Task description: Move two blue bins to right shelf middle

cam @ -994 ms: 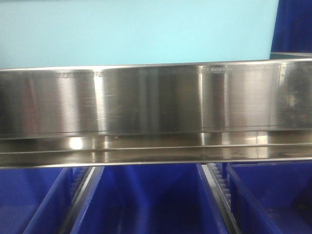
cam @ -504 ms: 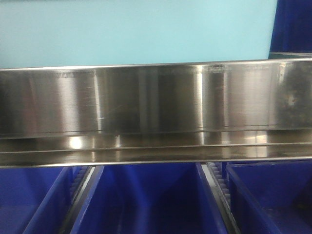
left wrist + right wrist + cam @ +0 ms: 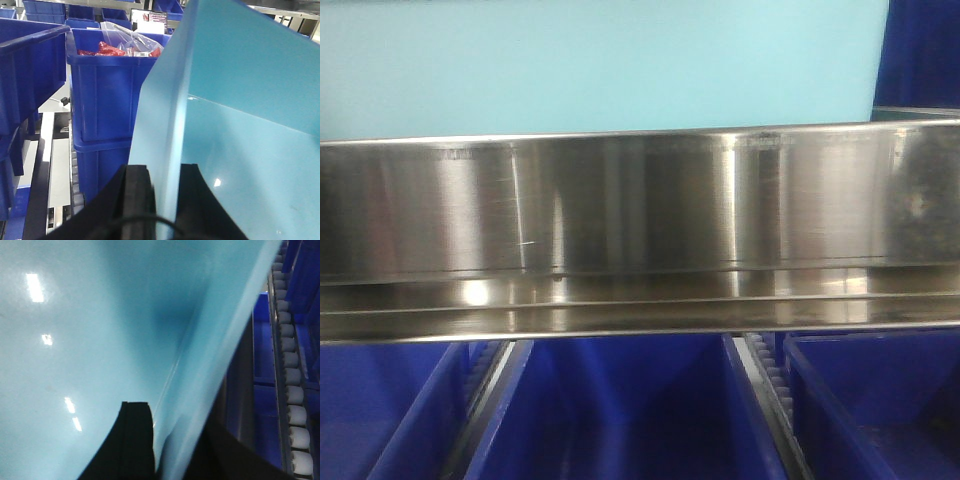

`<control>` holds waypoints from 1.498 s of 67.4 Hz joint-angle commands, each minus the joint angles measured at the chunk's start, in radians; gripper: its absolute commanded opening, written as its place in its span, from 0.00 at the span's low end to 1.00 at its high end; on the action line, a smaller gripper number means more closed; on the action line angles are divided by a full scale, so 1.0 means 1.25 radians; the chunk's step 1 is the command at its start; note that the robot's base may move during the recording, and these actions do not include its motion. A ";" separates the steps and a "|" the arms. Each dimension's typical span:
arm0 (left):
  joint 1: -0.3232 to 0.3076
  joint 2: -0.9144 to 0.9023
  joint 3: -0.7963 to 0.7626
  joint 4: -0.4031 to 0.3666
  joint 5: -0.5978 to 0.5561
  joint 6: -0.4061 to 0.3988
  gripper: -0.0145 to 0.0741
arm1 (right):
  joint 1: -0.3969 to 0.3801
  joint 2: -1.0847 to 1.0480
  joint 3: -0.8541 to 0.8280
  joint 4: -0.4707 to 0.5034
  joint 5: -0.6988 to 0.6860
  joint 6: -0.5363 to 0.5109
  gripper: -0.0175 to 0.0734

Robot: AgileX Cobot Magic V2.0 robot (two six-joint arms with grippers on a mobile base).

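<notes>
Your left gripper (image 3: 167,187) is clamped on the pale bin (image 3: 240,100). One black finger (image 3: 135,192) sits against the outside of the bin's side wall and the other against the inside, with the wall's edge rising between them. Your right gripper (image 3: 172,442) is closed on the opposite wall in the same way, with one dark finger on each face of the light-blue plastic.

So the pale bin hangs between your two arms. In the front view its light-blue wall fills the top of the picture, just above the upper edge of the wide steel rail (image 3: 640,210) that runs across the frame. The rail hides the bin's base, so you cannot tell whether it rests on the tier or is held clear of it.

Below the rail, three dark bins (image 3: 620,410) sit side by side, with roller tracks (image 3: 772,395) running between them. Another dark-blue bin (image 3: 920,50) shows at the upper right, beside the pale bin's edge.

From the left wrist you see two stacked bins (image 3: 107,95) just beyond the pale bin's wall. The upper one holds a clear bag (image 3: 125,42) with red items inside. From the right wrist, a line of rollers (image 3: 292,390) runs along the right side, near the pale bin's outer wall.
</notes>
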 commanded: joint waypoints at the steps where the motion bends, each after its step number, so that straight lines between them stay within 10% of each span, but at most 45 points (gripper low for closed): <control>1: 0.000 -0.012 -0.012 -0.037 -0.055 -0.022 0.04 | -0.002 -0.009 -0.009 -0.013 0.002 -0.032 0.03; 40: 0.000 0.017 0.001 -0.062 0.422 -0.015 0.04 | -0.004 0.007 0.004 -0.026 0.004 -0.063 0.03; 101: 0.000 0.012 0.091 0.041 0.425 -0.015 0.04 | -0.001 0.061 0.025 0.105 0.004 -0.041 0.03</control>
